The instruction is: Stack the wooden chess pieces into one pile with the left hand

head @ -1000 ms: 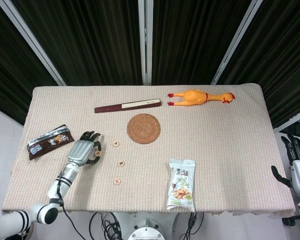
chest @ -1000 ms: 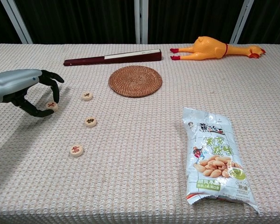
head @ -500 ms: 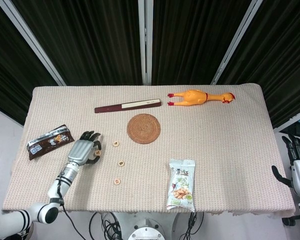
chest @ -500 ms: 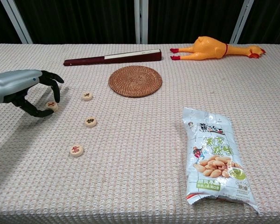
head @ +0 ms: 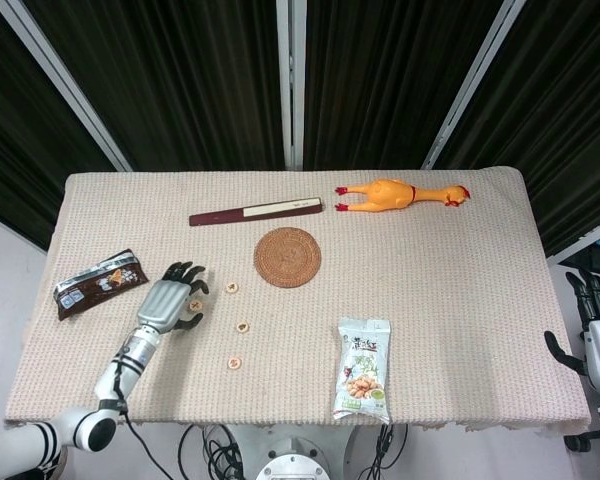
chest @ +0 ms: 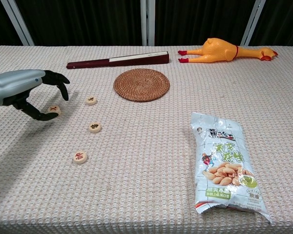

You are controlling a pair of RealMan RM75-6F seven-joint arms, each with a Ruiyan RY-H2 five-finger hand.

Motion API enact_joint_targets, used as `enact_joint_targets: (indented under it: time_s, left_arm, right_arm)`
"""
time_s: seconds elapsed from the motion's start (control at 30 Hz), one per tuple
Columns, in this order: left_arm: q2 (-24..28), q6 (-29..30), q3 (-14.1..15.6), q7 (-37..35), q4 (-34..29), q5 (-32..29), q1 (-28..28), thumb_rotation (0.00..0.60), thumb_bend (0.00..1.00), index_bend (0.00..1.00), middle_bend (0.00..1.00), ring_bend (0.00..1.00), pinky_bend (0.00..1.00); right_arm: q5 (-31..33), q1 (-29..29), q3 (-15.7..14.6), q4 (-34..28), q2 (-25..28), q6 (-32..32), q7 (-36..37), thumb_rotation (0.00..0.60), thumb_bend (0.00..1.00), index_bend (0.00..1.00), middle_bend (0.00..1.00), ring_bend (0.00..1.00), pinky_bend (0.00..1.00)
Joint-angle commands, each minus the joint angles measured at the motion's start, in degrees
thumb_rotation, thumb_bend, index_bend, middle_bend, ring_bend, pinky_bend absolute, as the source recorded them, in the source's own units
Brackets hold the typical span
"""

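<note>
Four wooden chess pieces are lying on the cloth-covered table [chest: 151,195], all small pale round discs with a dark or reddish character stamped on top, lying flat and apart from each other, none stacked. The left hand [chest: 27,92] is reaching in from the left edge, palm down, fingers arched over the leftmost piece [chest: 53,110]; the thumb tip looks to be touching that disc's near edge while the other fingers are spreading above it, so it is not clamped and the hand is reading as apart. That piece is showing a red mark and is sitting tilted slightly against the thumb. The second piece [chest: 91,100] is lying just right of the hand, near the round woven coaster [chest: 141,84]. The third piece [chest: 94,127] is sitting nearer the camera, and the fourth piece [chest: 79,157], red mark, is nearest the front edge. The right hand [head: 598,335] is hanging off the table's right side in the head view, fingers pointing up, apart, holding nothing. A peanut bag [chest: 225,165] is lying front right; a rubber chicken [chest: 224,50] and a dark folded fan [chest: 118,59] are lying along the back; a snack packet [head: 100,283] is sitting left of the hand.
</note>
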Motion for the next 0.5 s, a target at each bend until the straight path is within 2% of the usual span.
enact_joint_targets:
  time_s: [0.03, 0.3, 0.5]
  left_arm:
    - [0.3, 0.1, 0.1, 0.9, -1.0, -0.1, -0.3, 0.6, 0.29, 0.36, 0.1, 0.0, 0.0]
    - [-1.0, -1.2, -2.1, 4.5, -2.1, -1.4, -3.4, 0.6, 0.29, 0.36, 0.1, 0.0, 0.0]
    - [-4.2, -5.0, -5.0, 8.2, 0.3, -7.5, -7.4, 0.6, 0.29, 0.35, 0.1, 0.0, 0.0]
  right_arm:
    - [-0.1, -0.1, 0.0, 0.0, 0.1, 0.2, 0.2, 0.6, 0.24, 0.0, 0.0, 0.0, 0.0]
    - [-0.1, -0.2, 0.1, 0.2, 0.2, 0.3, 0.8, 0.6, 0.24, 0.0, 0.0, 0.0, 0.0]
    - [-0.1, -0.3, 0.2, 0.2, 0.4, 0.4, 1.5, 0.6, 0.24, 0.0, 0.0, 0.0, 0.0]
